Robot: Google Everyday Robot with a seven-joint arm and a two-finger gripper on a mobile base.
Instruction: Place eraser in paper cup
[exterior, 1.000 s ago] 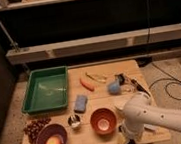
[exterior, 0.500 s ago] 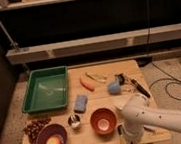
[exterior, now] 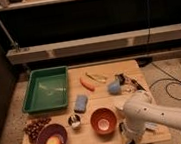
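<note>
My white arm (exterior: 142, 112) reaches in from the right and bends down over the front right of the wooden table (exterior: 94, 141). The gripper (exterior: 126, 132) hangs low at the table's front edge, just right of the orange bowl (exterior: 103, 120) with the white inside. I see no black eraser and no white paper cup in this view. The arm covers the front right part of the table, and they may be hidden behind it.
A green tray (exterior: 46, 88) stands at the back left. A blue sponge (exterior: 81, 103), a small metal cup (exterior: 74, 120), a carrot (exterior: 87, 83), a blue object (exterior: 115, 87) and black-handled tools (exterior: 129, 81) lie mid-table. A purple bowl (exterior: 52, 140) and grapes (exterior: 35, 128) are front left.
The arm has shifted only slightly, its elbow a little to the right. Nothing on the table has moved.
</note>
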